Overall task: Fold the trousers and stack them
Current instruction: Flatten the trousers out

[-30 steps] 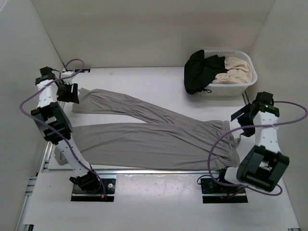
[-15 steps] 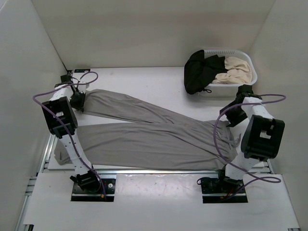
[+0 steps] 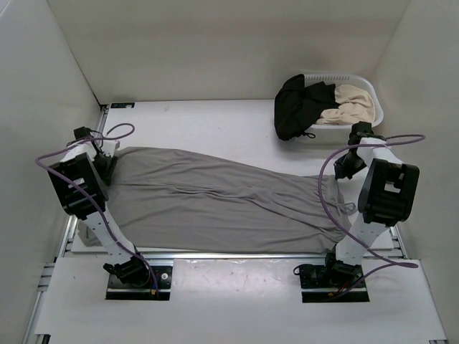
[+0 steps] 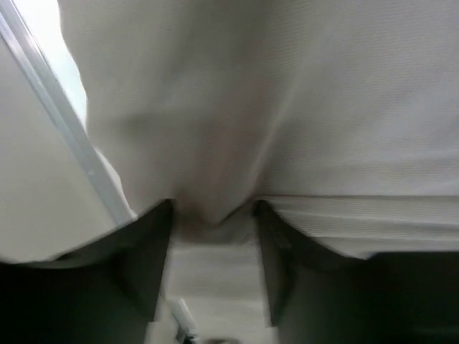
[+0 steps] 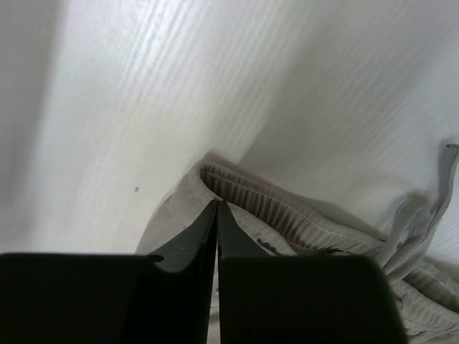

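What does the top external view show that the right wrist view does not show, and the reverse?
Only the top external view: the whole trousers laid out, the basket holding a black garment and a beige garment, and the left gripper at the leg end. Only the right wrist view: the ribbed waistband and the right gripper with its fingertips pressed together at the waistband edge. Both: grey trouser fabric on the white table.

No readable text, no labels, brands, numbers or signs in any view
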Available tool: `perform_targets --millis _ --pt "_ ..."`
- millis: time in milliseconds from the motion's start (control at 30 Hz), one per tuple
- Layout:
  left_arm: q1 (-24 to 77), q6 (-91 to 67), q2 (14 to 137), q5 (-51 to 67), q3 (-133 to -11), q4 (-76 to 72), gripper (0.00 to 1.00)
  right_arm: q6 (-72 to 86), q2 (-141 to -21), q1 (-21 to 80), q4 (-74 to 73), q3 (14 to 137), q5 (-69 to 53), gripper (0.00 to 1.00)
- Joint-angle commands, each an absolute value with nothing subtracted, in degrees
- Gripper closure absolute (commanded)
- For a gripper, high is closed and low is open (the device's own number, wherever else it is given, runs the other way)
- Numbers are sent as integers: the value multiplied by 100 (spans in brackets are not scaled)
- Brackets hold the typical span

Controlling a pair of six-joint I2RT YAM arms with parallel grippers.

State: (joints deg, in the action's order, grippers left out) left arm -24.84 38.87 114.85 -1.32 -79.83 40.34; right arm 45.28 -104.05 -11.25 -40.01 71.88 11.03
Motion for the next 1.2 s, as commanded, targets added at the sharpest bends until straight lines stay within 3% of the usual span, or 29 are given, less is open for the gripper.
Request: perform_targets --millis 0,67,133,267,500,733,767,800,900,933,967,1167 --pt "-2575 4131 11364 -229 -7935 4464 35 4387 -10389 -1143 -3920 7549 1240 93" --pt "-2575 3868 11364 192 -8582 4754 26 4228 -10389 -1143 -4007 7681 1187 82" --pt "-2575 3640 11487 656 -9155 4973 26 4035 -10258 -1143 -4008 7682 1134 76" --pt "-2409 3218 12005 975 -10771 5396 23 3894 -9888 -1143 -3921 7629 1134 55" --pt "-2163 2865 13235 915 -11916 5396 19 3621 -10396 -1090 -3928 7980 747 31" --pt "-2162 2733 14317 378 -12165 5396 16 3683 -11100 -896 -4437 8385 1352 29" --pt "-2162 2733 14317 378 -12086 5396 20 3744 -11101 -896 -4438 8385 1353 29" --pt "-2162 2786 14317 482 -11989 5396 39 3744 -11153 -896 -4491 8385 1354 30" --pt "-2162 2856 14063 685 -11559 5396 68 3867 -11101 -836 -4710 8437 1169 30" --pt "-2162 2856 14010 686 -11497 5396 82 3919 -11022 -835 -4885 8437 1265 30" --pt "-2162 2856 13949 738 -11435 5396 86 3920 -10926 -783 -4948 8490 1405 30" --pt "-2162 2909 13764 853 -11382 5396 86 3684 -9960 -729 -5116 8350 2197 30"
